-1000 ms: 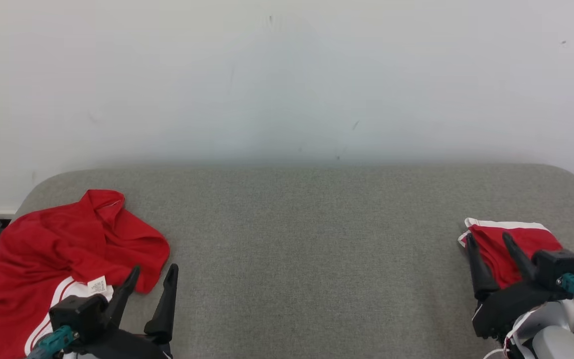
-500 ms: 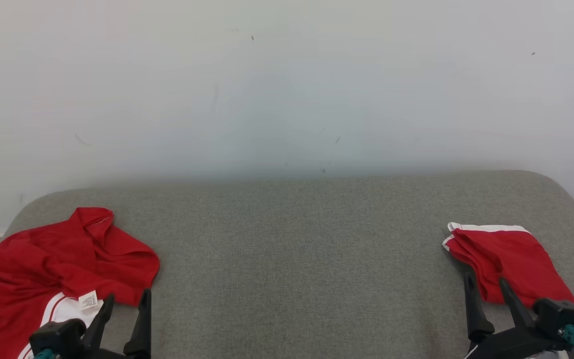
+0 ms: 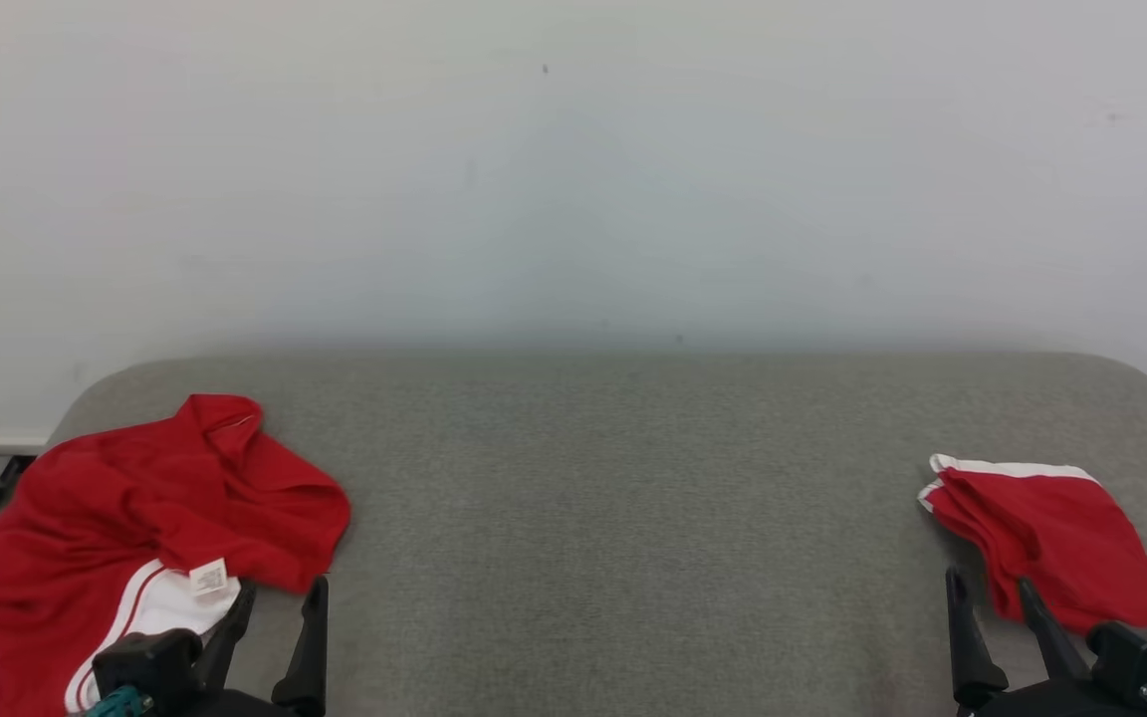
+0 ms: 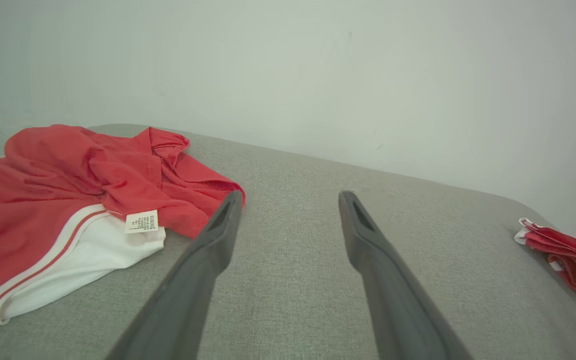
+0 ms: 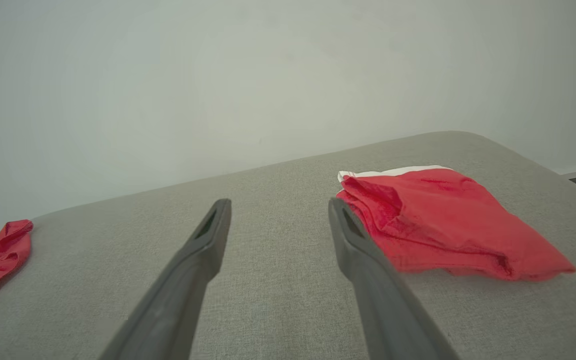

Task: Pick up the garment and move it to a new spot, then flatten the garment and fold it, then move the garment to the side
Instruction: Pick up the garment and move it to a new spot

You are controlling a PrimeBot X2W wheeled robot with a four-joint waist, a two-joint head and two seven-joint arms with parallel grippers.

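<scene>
A grey fabric-covered worktop (image 3: 613,518) with rounded corners stands against a plain pale wall (image 3: 573,179). In the head view, a crumpled red garment (image 3: 135,508) lies at about 8 o'clock on the worktop, near its left edge. It is bunched in loose folds, with a white side panel, red-and-white stripes and a small white care label (image 3: 208,577) turned up on its near side. At about 4 o'clock, well apart from it, lies a folded red garment (image 3: 1061,528), a compact packet with white trim along its far edge.

The left tool (image 3: 280,597) sits at 7 o'clock, its two dark fingers spread wide with nothing between them. Its outer finger tip is just beside the white panel of the crumpled garment, and I cannot tell whether it touches. The right tool (image 3: 989,588) sits at 5 o'clock, also spread wide and empty. One finger tip is just beside the near edge of the folded garment. In the wrist views, bare grey fabric shows between each pair of fingers.
</scene>
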